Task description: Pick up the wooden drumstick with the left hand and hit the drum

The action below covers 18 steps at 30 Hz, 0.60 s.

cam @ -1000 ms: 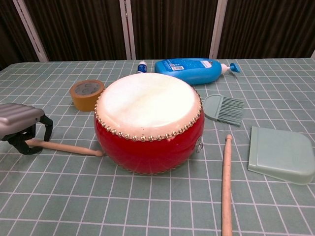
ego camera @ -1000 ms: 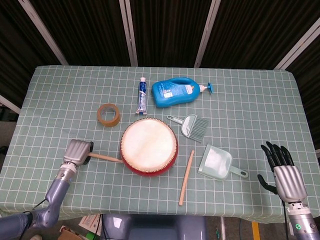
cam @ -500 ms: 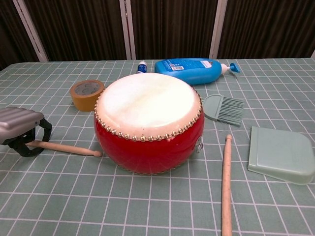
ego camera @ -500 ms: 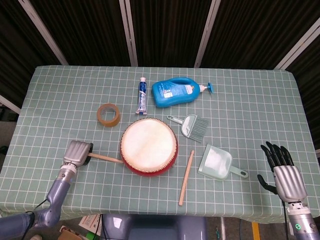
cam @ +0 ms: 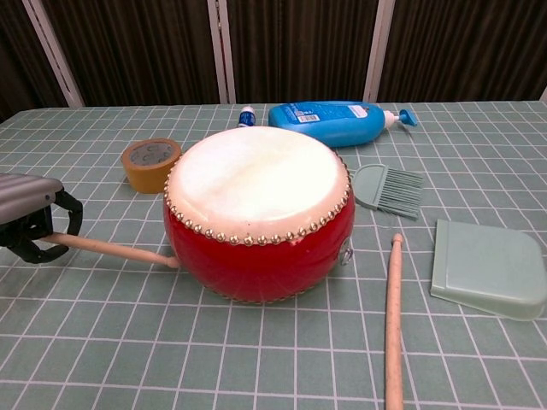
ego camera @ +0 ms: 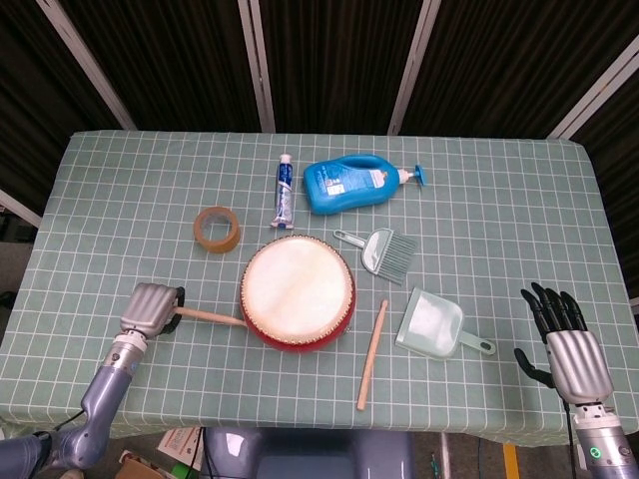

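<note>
The left hand grips the butt of a wooden drumstick, its tip by the red drum. Grasp looks done; next, raise and swing onto the drumhead. The right hand hangs open.

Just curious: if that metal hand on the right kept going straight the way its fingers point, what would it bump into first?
Probably nothing: the right hand points up the bare cloth of the table, well clear of the dustpan.

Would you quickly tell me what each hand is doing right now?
Left hand: holding the wooden drumstick.
Right hand: open, holding nothing.
</note>
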Tool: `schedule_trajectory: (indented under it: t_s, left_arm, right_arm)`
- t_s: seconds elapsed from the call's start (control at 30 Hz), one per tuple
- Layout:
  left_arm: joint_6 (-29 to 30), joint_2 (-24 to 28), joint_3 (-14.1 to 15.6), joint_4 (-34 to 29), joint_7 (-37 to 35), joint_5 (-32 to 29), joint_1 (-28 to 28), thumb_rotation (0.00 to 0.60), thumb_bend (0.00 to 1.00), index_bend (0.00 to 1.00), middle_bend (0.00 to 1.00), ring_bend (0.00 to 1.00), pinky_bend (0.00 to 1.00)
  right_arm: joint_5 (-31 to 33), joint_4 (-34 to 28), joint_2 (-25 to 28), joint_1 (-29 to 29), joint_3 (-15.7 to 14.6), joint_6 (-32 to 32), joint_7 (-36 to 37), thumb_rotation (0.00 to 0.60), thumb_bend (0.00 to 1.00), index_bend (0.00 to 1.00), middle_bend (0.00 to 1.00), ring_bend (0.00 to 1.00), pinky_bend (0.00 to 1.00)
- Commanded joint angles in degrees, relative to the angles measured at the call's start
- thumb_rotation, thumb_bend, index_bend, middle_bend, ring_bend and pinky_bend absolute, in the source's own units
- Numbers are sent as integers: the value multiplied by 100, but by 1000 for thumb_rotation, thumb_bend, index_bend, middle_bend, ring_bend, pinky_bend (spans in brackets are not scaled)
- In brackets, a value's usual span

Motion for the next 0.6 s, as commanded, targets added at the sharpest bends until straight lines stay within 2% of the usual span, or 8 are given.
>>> schedule_trajectory:
  t_s: [0.03, 0.37, 0.47, 0.6]
  left_arm:
    - [154, 278, 4, -307, -143, 154, 89, 600, 667, 755, 1000, 1000, 1000]
    - [566, 1287, 21, -1148, -793, 812, 361, 600, 686, 764, 1000, 1000, 1000]
    - [782, 1826, -74, -1617, -1020, 1029, 457, 600, 688, 767, 1000, 1000, 1000]
    - [820, 2132, -149, -1835, -1137, 1114, 464, 600, 689, 767, 1000, 1000, 1000]
  right_arm:
    - [2, 2, -2, -1, 1, 2, -8, 600, 353, 0, 0, 0, 0]
    - [13, -13, -7, -6, 8, 8, -49, 600, 353, 0, 0, 0, 0]
    - [19, -25, -2, -10, 9, 10, -79, 600, 354, 0, 0, 0, 0]
    - [20, -35, 0, -5, 20, 14, -92, 600, 353, 0, 0, 0, 0]
